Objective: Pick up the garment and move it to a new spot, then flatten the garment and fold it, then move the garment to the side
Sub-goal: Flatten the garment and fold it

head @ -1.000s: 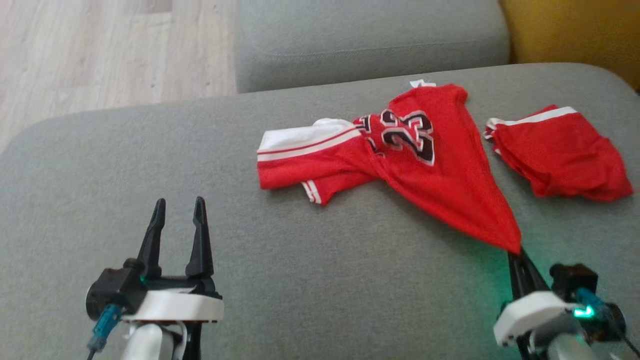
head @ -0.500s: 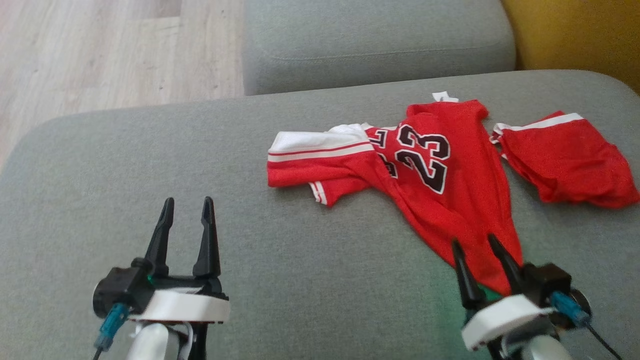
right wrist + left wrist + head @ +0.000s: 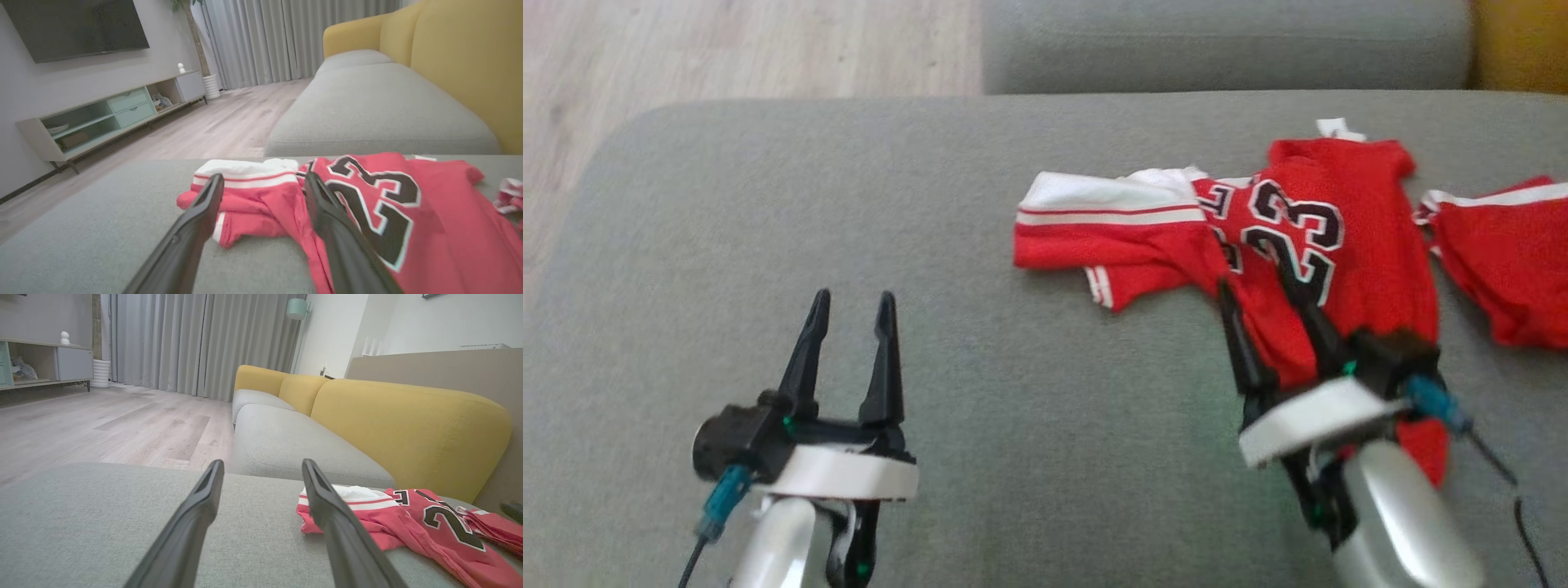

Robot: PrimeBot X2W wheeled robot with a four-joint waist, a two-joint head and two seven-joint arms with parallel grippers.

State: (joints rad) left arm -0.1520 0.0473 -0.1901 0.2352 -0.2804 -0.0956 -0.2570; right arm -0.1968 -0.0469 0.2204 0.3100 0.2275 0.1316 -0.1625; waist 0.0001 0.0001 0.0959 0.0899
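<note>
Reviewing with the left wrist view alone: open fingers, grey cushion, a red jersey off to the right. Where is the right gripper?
Observer: In the head view the right gripper is above the near end of the jersey, fingers apart.
Operator: What number does it carry?
Observer: 23, black with white edging.
Operator: Anything at its far edge?
Observer: A small white tag sticks out there.

The right gripper (image 3: 1254, 276) and its forearm (image 3: 1396, 523) hide the red jersey's (image 3: 1347, 269) near end, toward the seat cushion's (image 3: 931, 204) front edge. A second red garment (image 3: 1511, 261) (white-trimmed) is cut off at the head view's right edge. Lettering beside the 23 is partly lost in a fold.
</note>
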